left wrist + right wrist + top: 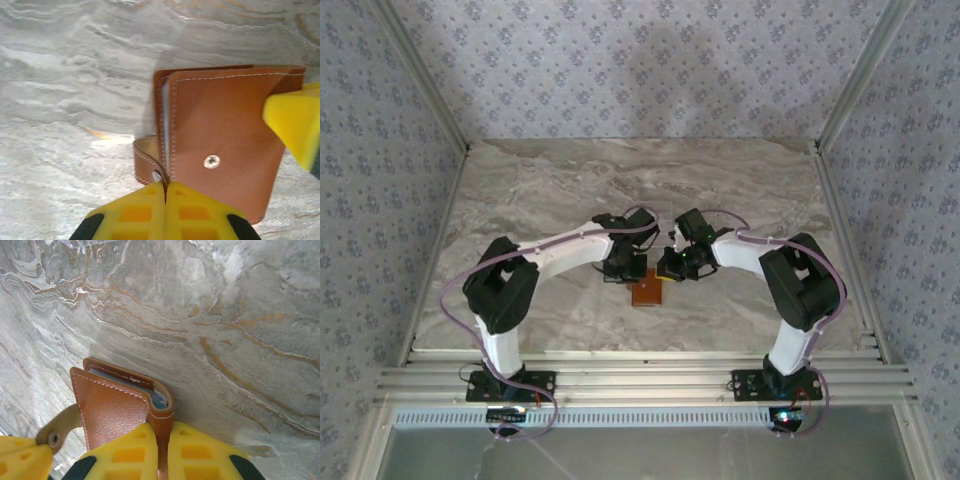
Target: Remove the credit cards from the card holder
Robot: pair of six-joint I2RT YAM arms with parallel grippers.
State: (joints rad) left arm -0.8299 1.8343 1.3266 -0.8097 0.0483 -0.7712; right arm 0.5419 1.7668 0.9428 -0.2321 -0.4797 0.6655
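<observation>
**Crowded centre, bare marble beyond**

The left gripper point(625, 270) blocks the card holder point(647, 291) at its 10 o'clock, the right gripper point(670, 268) at 2 o'clock, both clamped onto it. Their arms point(570, 250) bar 9 and 3 o'clock. Toward 12 o'clock the table point(570, 180) lies bare up to the wall point(640, 70); 6 o'clock stands open too.

The closed card holder point(115, 410) hides its inside (only a grey-blue sliver point(159, 401) peeks out).

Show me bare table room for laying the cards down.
Crowded at the middle, where left gripper and right gripper clamp the card holder. Bare marble table lies beyond them to the far wall, and to either side.
</observation>
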